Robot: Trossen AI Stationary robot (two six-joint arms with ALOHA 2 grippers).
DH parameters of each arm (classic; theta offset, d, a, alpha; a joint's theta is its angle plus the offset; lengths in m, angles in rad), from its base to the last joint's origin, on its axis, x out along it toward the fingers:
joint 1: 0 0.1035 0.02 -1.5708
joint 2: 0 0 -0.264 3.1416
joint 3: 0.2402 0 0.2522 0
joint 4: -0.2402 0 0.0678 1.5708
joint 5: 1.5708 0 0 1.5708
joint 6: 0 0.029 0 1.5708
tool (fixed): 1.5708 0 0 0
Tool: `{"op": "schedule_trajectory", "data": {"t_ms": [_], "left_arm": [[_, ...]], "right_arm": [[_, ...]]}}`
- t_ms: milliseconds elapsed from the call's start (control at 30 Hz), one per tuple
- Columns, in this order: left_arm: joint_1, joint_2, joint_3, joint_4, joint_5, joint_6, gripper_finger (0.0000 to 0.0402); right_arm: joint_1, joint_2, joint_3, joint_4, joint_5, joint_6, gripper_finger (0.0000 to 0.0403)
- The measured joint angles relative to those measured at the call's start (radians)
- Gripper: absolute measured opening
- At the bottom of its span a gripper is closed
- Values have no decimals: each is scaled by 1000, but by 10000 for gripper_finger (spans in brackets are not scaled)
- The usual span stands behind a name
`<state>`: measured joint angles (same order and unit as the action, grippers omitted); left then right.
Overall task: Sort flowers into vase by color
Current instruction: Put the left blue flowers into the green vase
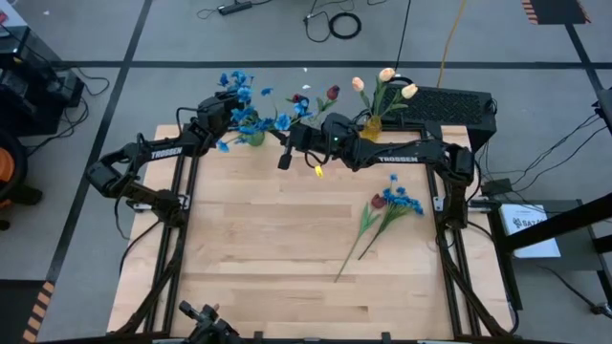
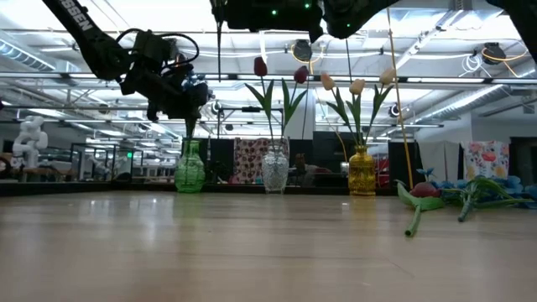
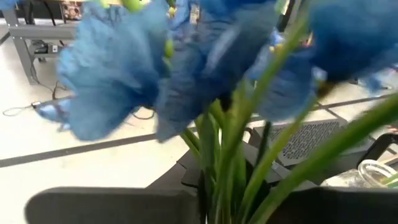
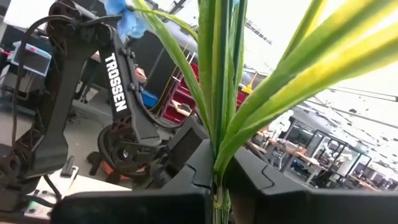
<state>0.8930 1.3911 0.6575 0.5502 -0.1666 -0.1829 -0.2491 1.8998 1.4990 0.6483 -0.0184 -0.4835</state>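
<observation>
blue blossoms [image 3: 186, 68] hide left pincer [image 1: 232, 112]

Bright blue blossoms [image 1: 239, 91], dark red tulips [image 2: 260, 65], cream-yellow tulips [image 1: 385, 75]; green vase [image 2: 190, 170], clear vase [image 2: 275, 170], amber vase [image 2: 362, 172].

Your two arms are matte black, jointed, with white TROSSEN lettering on the forearms; black cables loop along the links; green lights glow on the right arm [image 1: 382, 153].
</observation>
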Motion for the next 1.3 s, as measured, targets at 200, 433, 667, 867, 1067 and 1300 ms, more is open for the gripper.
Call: {"op": "schedule_trajectory", "data": {"t_ms": [200,433,667,867,1067,1300], "left_arm": [[-1,0,0,5,-3,-14,106],[-1,0,0,7,-6,-10,152],[-1,-58,0,-11,17,78,201],[-1,-160,0,-65,12,118,260],[-1,-316,0,-178,-37,197,289],[-1,-418,0,-277,-25,245,290]], "right_arm": [[0,0,0,0,0,0,18],[-4,0,0,-44,-10,19,18],[-14,0,0,-101,-9,29,18],[-14,0,0,-100,-13,32,18],[-20,0,0,-109,-13,66,18],[-33,0,0,-103,-12,105,18]]}}
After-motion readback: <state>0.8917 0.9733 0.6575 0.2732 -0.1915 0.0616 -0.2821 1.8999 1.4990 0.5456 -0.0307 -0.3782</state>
